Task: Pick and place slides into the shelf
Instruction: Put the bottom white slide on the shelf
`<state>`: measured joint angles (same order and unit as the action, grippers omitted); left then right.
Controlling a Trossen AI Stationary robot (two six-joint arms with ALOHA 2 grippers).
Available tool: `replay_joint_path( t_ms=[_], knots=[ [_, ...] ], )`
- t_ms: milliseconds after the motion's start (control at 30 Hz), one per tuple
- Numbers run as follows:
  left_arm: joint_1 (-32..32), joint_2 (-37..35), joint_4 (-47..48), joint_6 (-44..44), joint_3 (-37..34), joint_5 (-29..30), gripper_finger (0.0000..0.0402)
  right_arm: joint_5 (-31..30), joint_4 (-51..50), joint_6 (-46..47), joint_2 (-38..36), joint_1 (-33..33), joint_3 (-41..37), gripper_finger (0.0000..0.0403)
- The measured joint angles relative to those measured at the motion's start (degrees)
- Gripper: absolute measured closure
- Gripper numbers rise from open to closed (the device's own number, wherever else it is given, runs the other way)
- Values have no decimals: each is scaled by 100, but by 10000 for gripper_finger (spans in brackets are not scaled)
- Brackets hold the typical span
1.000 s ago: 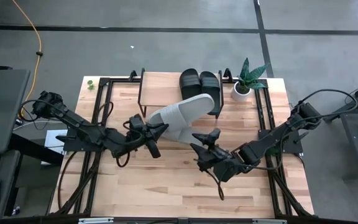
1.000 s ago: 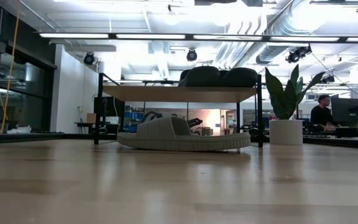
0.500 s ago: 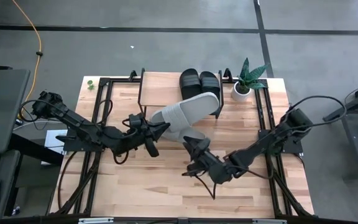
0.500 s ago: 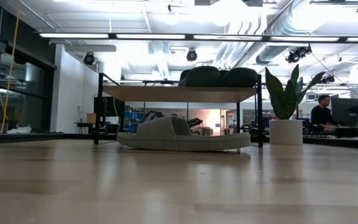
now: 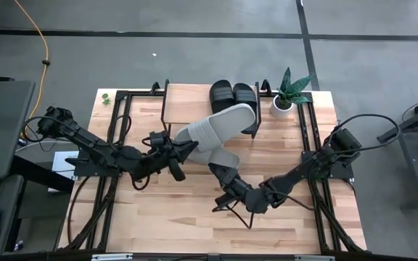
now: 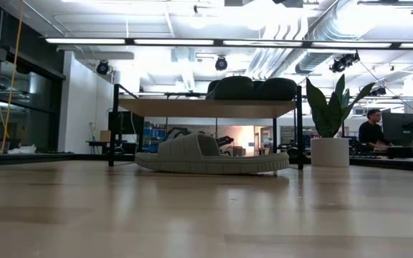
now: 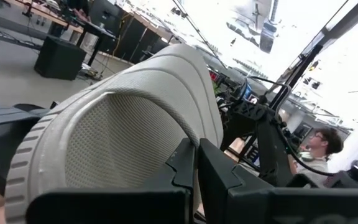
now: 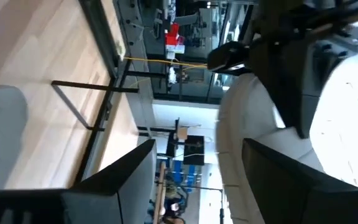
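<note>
Grey slide (image 5: 220,127) raised, ribbed edge, textured footbed

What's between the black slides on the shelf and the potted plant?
Only the shelf's dark end frame stands between the black slides and the potted plant, clearest in the high view.

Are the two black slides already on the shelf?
Yes. Both black slides lie side by side on top of the shelf, at its right end.
</note>
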<state>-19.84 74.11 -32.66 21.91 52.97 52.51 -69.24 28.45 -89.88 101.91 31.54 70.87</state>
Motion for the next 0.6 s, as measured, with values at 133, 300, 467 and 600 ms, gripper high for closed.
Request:
replay_joint_path(
  t_ms=[133,300,467,600],
  knots=[
    [85,0,22,104,0,-79,401,191,545,-648,0,-21,0,174],
    [303,4,122,421,0,-488,402,805,893,-992,0,-79,0,174],
    [410,4,112,591,0,-707,402,927,909,-1111,0,-201,0,174],
    [409,4,65,647,0,-763,401,984,910,-1177,0,-320,0,174]
  ],
)
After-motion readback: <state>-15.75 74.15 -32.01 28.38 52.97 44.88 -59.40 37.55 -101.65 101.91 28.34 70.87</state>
